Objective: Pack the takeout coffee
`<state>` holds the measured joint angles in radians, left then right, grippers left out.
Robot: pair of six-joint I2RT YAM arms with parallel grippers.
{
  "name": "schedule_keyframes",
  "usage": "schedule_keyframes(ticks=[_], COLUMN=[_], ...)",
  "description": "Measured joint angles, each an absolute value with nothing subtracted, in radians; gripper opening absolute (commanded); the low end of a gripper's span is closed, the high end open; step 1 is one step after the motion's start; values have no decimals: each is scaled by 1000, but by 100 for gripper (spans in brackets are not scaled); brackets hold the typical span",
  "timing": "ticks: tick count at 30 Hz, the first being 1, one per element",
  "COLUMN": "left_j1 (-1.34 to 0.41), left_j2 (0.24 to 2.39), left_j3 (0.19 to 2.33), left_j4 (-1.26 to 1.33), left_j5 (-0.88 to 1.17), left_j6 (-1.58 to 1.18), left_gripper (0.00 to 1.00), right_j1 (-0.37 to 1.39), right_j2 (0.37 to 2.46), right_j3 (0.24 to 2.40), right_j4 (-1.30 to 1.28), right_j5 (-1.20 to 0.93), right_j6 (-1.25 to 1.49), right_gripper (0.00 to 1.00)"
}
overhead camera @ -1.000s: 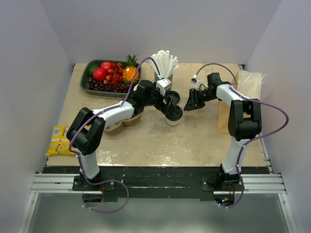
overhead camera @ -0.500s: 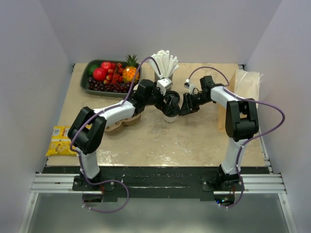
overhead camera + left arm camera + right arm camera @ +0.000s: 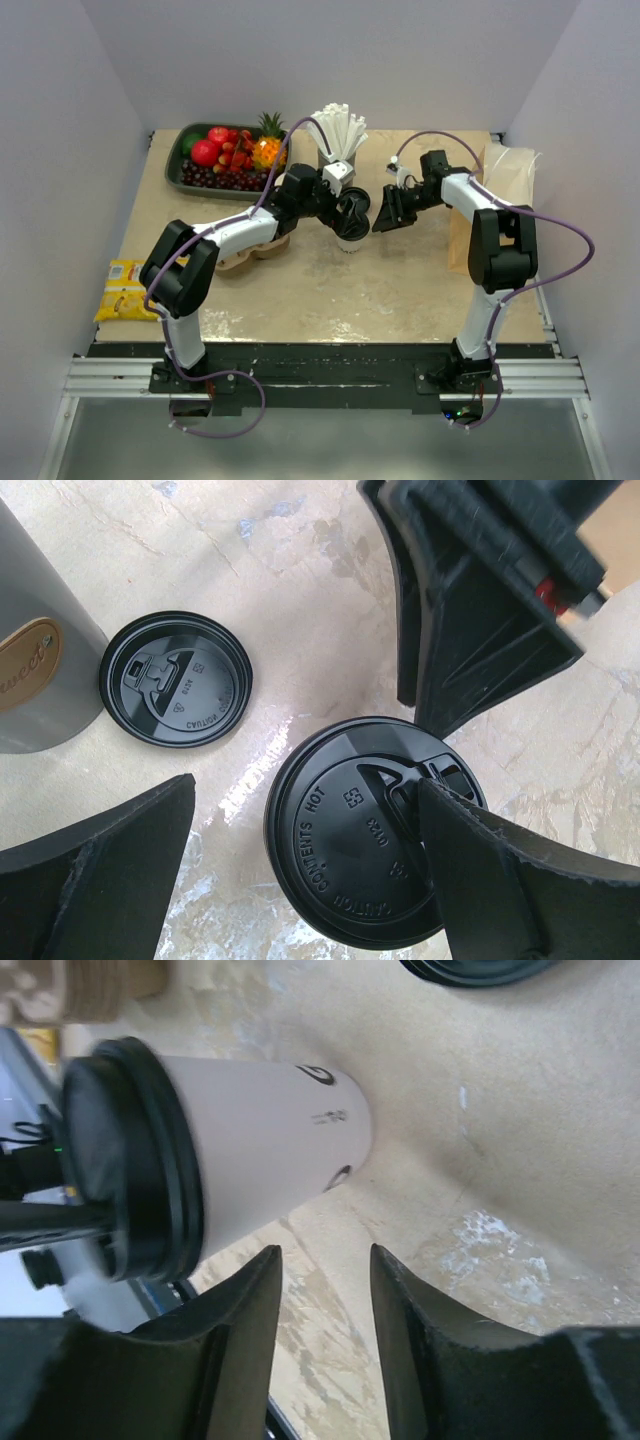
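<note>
White takeout coffee standing between the fingers of the wide-spread left tool, ungripped.
Just beyond the tips of the right tool too; fingers partly parted there, holding nothing.

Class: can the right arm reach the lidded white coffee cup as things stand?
Probably yes, from the side: the right gripper faces the coffee cup with only bare table between. The left gripper straddles the lid, so the top looks taken.
</note>
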<state>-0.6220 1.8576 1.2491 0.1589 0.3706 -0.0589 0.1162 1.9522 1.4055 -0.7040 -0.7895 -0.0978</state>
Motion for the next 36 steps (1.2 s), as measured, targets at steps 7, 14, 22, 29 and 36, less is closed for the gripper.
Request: schedule_keyframes(ticks=[7,14,22,29,36], left_j1=[-622,-622,-622,-622,-611], left_j2=[1858,1863,1863,1863,1837], left_j3=[1248,1248,1248,1248,1238], left_j4=[160,168,168,163,141], left_j5=[371,371,372,382,431], left_j6=[-59,-60,-60,-59,-59], left_gripper=[97,97,97,97,97], right_j1=[83,97,115,114,115], right_j2=[1951,1961,2004,2028,2032], right_j3=[1521,1558,1535,1501,1500], right_j4=[-747,-731,-725,-711,-710], right_j5=[-974,-1053,-1053,-1058,-1079], right_j6=[-120,-84,-59,-12,1], right_gripper=[72,68,62,52,47])
